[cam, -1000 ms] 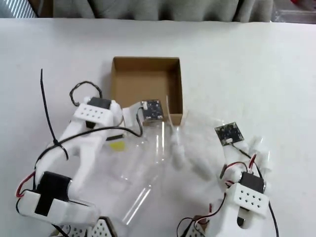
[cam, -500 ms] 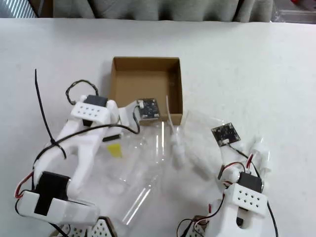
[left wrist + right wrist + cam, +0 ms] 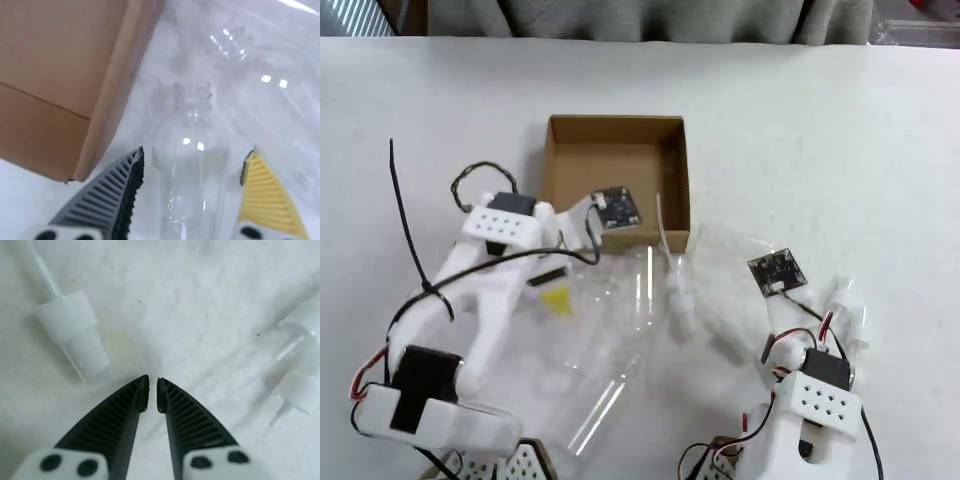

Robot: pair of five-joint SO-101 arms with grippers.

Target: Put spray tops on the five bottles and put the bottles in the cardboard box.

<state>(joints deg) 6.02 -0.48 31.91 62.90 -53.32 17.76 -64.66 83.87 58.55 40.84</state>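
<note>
Both jaws of the left gripper (image 3: 196, 152) stand apart around the uncapped bottle (image 3: 190, 175), so close them gently on its body, while the right gripper (image 3: 152, 390) hangs nearly together, empty.

Brown cardboard box (image 3: 610, 170), clear bottle (image 3: 190, 165), white spray top (image 3: 75, 335), left pincer (image 3: 194, 151) grey and yellow, right pincer (image 3: 152, 390) black, ribbed

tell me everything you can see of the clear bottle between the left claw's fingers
The bottle is clear plastic with a round body, sloped shoulders and an open threaded neck with nothing screwed on. It lies between the spread fingers of the left claw, neck pointing away from it, beside the cardboard box wall. Whether the fingers touch it cannot be told.
</note>
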